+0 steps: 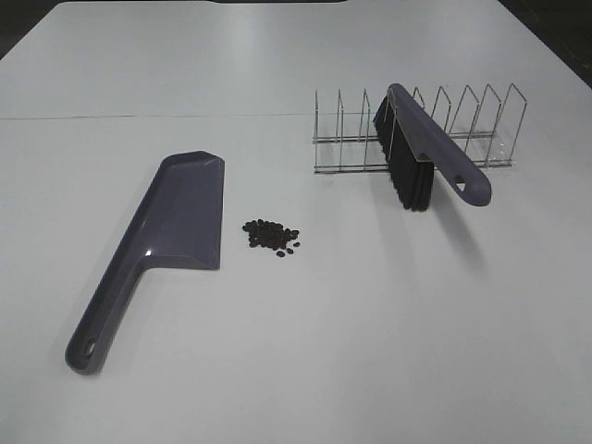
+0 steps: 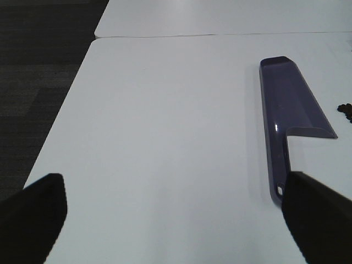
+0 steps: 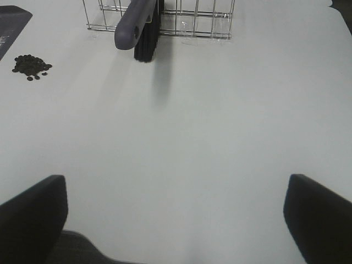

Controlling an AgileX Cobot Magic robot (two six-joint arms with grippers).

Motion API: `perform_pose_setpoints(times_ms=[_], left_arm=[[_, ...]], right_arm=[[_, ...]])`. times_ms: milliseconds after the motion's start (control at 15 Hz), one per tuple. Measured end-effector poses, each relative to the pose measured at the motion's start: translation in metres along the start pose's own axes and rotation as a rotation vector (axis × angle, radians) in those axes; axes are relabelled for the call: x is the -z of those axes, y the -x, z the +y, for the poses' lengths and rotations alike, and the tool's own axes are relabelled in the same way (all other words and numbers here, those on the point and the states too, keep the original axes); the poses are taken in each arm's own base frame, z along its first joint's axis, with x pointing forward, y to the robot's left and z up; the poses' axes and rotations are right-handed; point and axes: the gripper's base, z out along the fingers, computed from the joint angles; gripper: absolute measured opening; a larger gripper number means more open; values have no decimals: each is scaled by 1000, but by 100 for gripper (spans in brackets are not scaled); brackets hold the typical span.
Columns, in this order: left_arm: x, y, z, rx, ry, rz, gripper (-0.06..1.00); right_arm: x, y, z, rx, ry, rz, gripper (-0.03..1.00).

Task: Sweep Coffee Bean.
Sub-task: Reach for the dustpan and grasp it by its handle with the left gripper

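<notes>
Nothing swept yet, both my claws wide and empty. Left gripper [image 2: 173,187] hangs near the dustpan [image 1: 176,222] handle, left of frame in the high view. Right gripper [image 3: 176,184] faces the brush [image 1: 421,153], propped in the wire rack [image 1: 481,129], upper right. Coffee bean [image 1: 271,237] pile sits mid-frame, just right of the dustpan, apart from it. Next, I reckon: right takes the brush handle, left takes the dustpan handle.
</notes>
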Motion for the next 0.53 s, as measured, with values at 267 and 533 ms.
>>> perform_pose_setpoints(times_ms=[267, 533], left_arm=[[0, 0, -1, 18, -12, -1, 99], [0, 0, -1, 43, -16, -1, 99]], right_arm=[[0, 0, 0, 0, 0, 0, 96], [0, 0, 0, 0, 0, 0, 96]])
